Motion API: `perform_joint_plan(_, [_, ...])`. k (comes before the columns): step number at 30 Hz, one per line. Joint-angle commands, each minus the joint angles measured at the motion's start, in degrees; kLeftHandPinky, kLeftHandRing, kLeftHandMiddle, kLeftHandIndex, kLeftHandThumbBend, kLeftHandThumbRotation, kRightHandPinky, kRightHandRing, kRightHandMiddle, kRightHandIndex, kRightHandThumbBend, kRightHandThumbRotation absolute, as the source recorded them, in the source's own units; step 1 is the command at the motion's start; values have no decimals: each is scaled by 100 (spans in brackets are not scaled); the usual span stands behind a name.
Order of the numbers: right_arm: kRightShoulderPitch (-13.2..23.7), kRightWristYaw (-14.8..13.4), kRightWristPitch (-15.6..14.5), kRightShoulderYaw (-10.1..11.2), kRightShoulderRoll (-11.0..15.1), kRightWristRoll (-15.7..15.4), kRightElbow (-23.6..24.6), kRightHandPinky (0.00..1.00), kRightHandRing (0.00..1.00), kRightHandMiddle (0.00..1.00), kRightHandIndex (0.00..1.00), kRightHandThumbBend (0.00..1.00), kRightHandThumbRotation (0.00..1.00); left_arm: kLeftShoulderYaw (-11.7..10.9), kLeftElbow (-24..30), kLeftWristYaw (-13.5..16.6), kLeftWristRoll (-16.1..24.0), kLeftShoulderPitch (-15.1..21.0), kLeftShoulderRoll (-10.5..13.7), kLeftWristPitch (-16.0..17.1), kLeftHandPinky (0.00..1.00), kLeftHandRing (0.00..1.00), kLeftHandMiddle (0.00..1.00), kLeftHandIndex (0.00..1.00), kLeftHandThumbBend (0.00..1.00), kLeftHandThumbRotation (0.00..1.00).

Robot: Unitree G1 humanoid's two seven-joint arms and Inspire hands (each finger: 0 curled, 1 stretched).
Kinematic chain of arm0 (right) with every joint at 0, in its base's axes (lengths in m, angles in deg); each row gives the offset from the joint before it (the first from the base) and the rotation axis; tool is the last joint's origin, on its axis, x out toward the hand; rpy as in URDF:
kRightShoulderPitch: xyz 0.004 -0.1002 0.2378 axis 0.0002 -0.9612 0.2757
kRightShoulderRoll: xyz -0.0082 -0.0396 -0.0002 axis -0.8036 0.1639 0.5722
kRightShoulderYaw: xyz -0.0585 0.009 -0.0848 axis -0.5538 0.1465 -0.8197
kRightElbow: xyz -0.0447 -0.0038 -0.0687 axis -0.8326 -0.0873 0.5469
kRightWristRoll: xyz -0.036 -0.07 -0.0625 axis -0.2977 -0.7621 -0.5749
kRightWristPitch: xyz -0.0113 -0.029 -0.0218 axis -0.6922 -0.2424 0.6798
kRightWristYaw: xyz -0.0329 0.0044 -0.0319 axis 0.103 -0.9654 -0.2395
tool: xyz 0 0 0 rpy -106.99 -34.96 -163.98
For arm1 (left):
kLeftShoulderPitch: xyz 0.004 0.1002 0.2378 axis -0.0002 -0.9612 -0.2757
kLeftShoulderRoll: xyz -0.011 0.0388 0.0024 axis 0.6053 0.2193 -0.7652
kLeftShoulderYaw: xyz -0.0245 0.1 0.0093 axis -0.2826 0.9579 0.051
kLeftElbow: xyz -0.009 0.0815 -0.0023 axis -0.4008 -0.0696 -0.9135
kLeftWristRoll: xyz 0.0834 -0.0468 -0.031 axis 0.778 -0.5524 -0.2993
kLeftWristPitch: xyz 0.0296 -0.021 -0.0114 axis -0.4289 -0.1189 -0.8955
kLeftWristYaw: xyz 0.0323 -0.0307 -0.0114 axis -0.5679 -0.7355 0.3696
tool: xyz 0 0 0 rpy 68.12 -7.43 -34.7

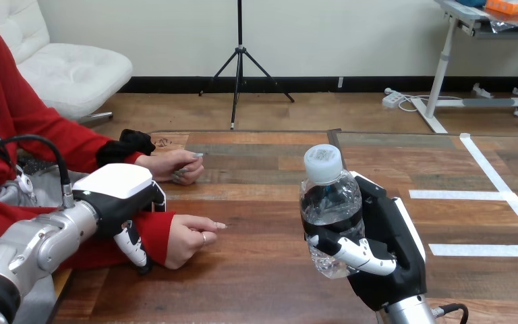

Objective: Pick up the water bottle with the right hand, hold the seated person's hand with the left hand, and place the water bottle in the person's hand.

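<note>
— Where is the bottle?
— In the right hand (386,253), held upright over the desk (256,290). The fingers and thumb are curled round its lower half, with the thumb across the front and the palm behind.
— What does it look like?
— It's a small water bottle (330,202) of clear plastic with ribbed sides, and the black palm shows through it. A white screw cap (323,162) stands above the hand.
— And the left hand?
— The left hand (125,192) sits white back up over the red sleeve (154,233), at the wrist of the person's nearer hand (189,236). I can't tell whether it grips the wrist or only rests on it.
— Where does that nearer hand lie?
— Just past the left hand, on the bottle's side. It rests loosely curled on the desk with one finger stretched toward the bottle, well apart from it. The person's farther hand (175,165) lies beyond the left hand, also on the desk, loosely closed
</note>
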Motion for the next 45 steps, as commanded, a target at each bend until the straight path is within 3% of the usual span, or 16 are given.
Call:
perform_joint_plan(1, [300, -30, 71, -16, -181, 85, 392, 11, 16, 26, 43, 91, 2, 42, 209, -104, -64, -208, 24, -26, 36, 43, 49, 49, 91, 0])
perform_joint_plan(7, [318, -38, 88, -12, -141, 60, 396, 11, 16, 26, 44, 91, 2, 23, 263, -85, -80, -272, 87, 55, 31, 39, 46, 47, 92, 0])
perform_joint_plan(15, [328, -85, 115, -2, -94, -24, 423, 11, 16, 26, 43, 91, 3, -67, 468, -462, -322, -371, 195, 90, 28, 36, 44, 46, 91, 0])
perform_joint_plan(28, [405, -99, 44, 9, -99, 20, 372, 11, 16, 27, 43, 90, 3, -217, 883, -829, -614, -580, 341, 101, 25, 32, 39, 43, 91, 0])
perform_joint_plan(37, [519, -185, -134, 2, -169, 48, 232, 10, 15, 26, 42, 92, 3, -402, 1233, -903, -808, -779, 426, 170, 23, 29, 37, 41, 92, 0])
perform_joint_plan(43, [602, -317, -208, -25, -167, -114, 114, 11, 16, 26, 42, 92, 2, -530, 1559, -1018, -900, -907, 495, 172, 22, 30, 37, 41, 92, 0])
perform_joint_plan(45, [659, -320, -103, -51, -126, -268, 4, 11, 16, 26, 42, 92, 3, -588, 1701, -1057, -945, -968, 515, 146, 23, 30, 37, 41, 92, 0])
